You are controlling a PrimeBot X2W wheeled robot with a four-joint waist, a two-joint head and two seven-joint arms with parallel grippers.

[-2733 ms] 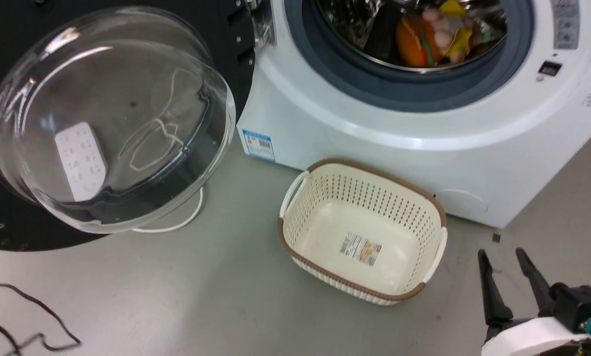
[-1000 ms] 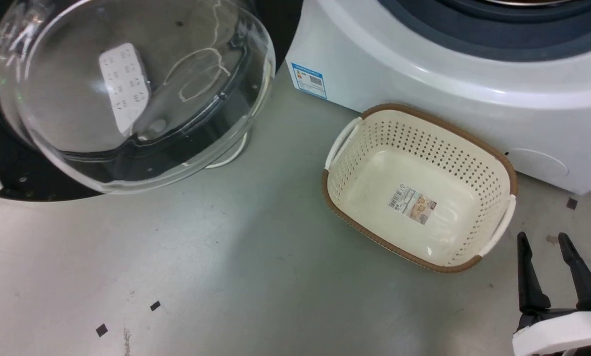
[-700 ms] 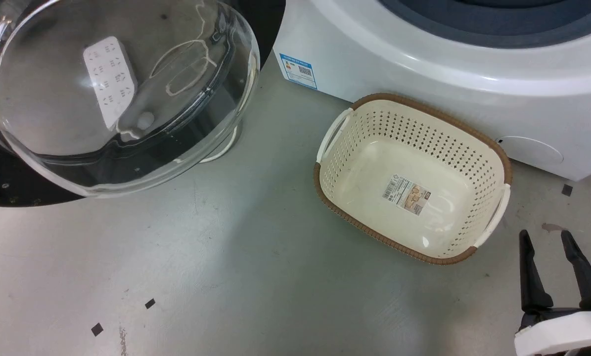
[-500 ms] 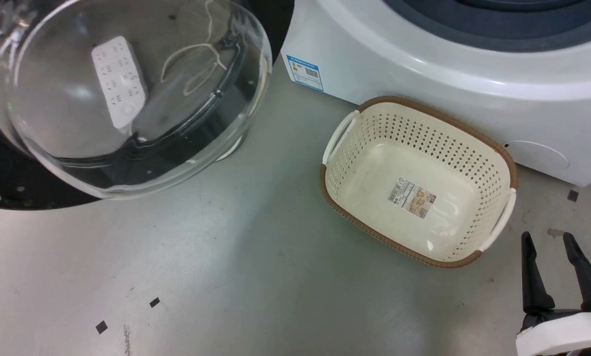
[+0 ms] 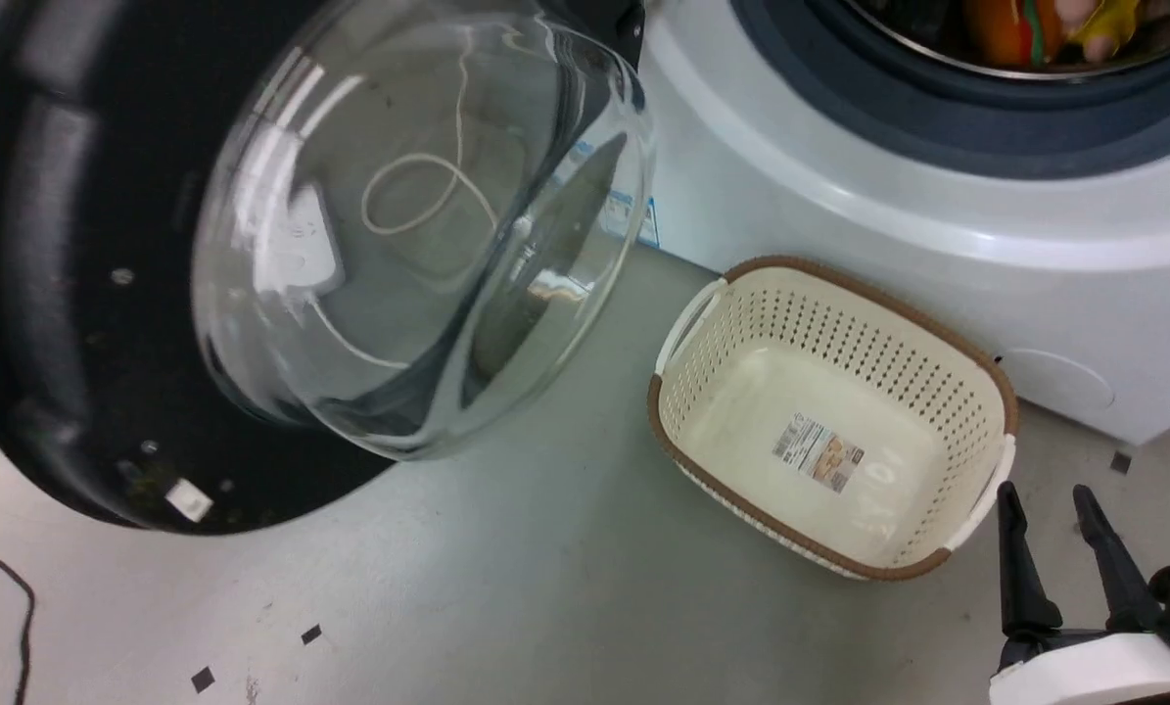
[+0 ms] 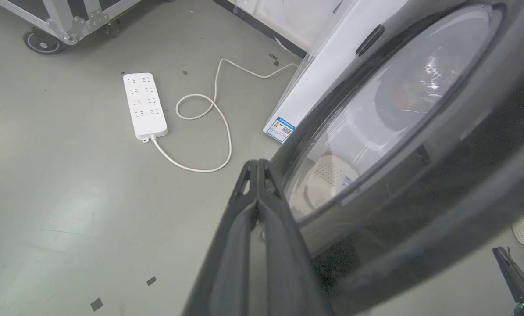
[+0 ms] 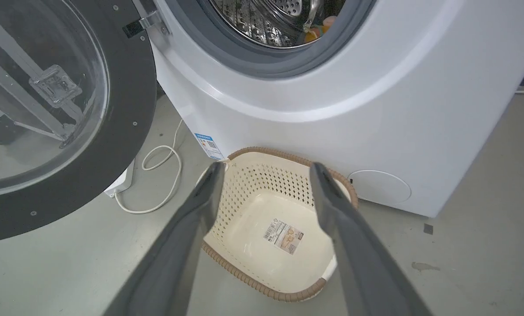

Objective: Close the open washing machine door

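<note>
Left wrist view: we are holding our left gripper [image 6: 257,166], fingers pinched together, alongside the glossy black-rimmed washing machine door [image 6: 441,184], open beside the white washing machine [image 5: 839,225]. Our right gripper [image 5: 1044,492] is hovering spread wide near the perforated basket [image 5: 800,323].

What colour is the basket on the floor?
The basket is cream with a brown rim, best in the right wrist view.

Shining bright and even from overhead; glaring in white streaks off the door [image 5: 301,255] glass; casting soft shadow across the floor [image 5: 545,607]; blurring the close jaws in both wrist views.
</note>
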